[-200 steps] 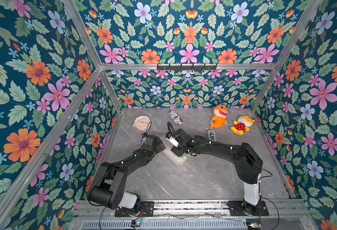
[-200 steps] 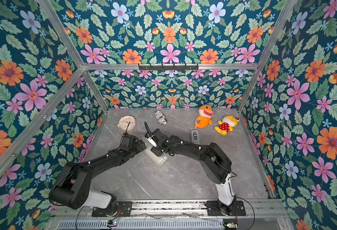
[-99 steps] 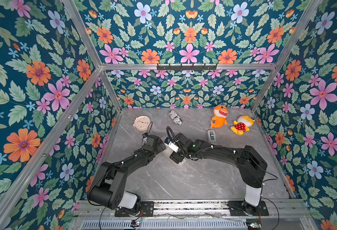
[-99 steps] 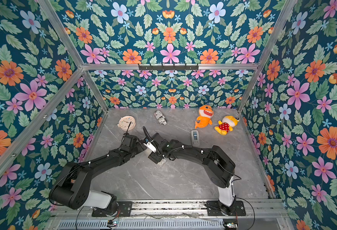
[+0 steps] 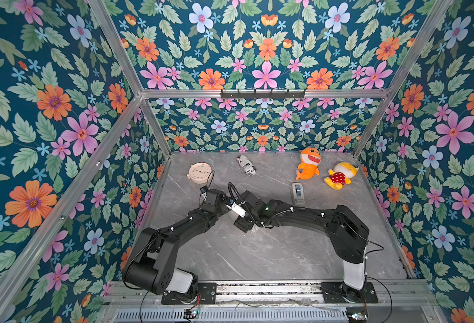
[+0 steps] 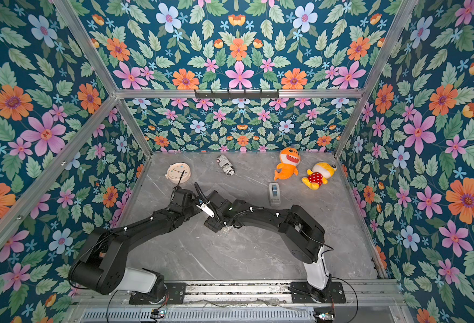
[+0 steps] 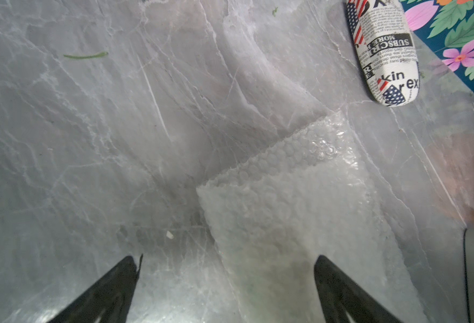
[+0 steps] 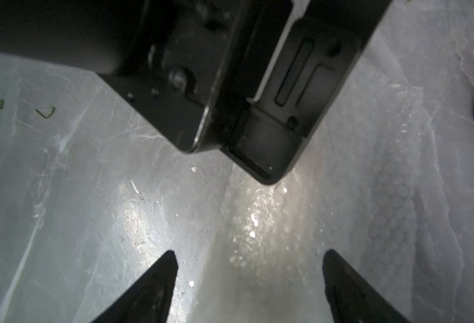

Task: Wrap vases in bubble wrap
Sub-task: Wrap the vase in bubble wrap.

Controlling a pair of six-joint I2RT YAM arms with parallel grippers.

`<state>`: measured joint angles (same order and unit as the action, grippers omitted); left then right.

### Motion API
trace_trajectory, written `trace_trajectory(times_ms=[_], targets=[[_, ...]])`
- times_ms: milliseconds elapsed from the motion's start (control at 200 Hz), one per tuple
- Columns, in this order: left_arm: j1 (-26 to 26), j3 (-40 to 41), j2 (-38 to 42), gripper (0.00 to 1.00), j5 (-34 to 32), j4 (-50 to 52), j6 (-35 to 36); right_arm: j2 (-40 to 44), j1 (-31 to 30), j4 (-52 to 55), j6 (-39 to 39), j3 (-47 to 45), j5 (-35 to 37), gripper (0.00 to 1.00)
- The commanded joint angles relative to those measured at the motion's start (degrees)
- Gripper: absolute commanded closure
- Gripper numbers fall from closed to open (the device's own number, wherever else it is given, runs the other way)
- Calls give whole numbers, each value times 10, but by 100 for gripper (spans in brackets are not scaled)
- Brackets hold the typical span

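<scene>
Both arms are meeting mid-table above the bubble wrap (image 7: 286, 201), which is lying loose on the marble table (image 7: 62, 139). The left gripper (image 7: 224, 258) and right gripper (image 8: 250, 253) are gaping wide, holding nothing; no vase is showing. Probable step: grasping the sheet, which is calling for a low edge pinch.

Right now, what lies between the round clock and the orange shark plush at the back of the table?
The newspaper-print cylinder lies on its side between the clock and the shark plush, touching neither; both top views show it.

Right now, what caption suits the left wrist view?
Open left claw above bubble wrap on the marble table.
</scene>
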<state>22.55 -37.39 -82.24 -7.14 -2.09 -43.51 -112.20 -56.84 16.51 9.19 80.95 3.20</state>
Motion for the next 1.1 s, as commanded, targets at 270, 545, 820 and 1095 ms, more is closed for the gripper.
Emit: trace_trajectory(times_ms=[270, 545, 820, 1095], targets=[[-1, -4, -1, 0, -5, 13, -3, -31, 7, -4, -8, -16, -8, 21], [-3, -3, 22, 0, -30, 31, -10, -26, 16, -31, -32, -50, -20, 30], [-3, 19, 82, 0, -96, 60, -31, -34, 22, -33, -55, -47, -39, 33], [-7, 138, 264, 0, -130, 0, 0, -43, 26, -46, -66, -61, -42, 33]])
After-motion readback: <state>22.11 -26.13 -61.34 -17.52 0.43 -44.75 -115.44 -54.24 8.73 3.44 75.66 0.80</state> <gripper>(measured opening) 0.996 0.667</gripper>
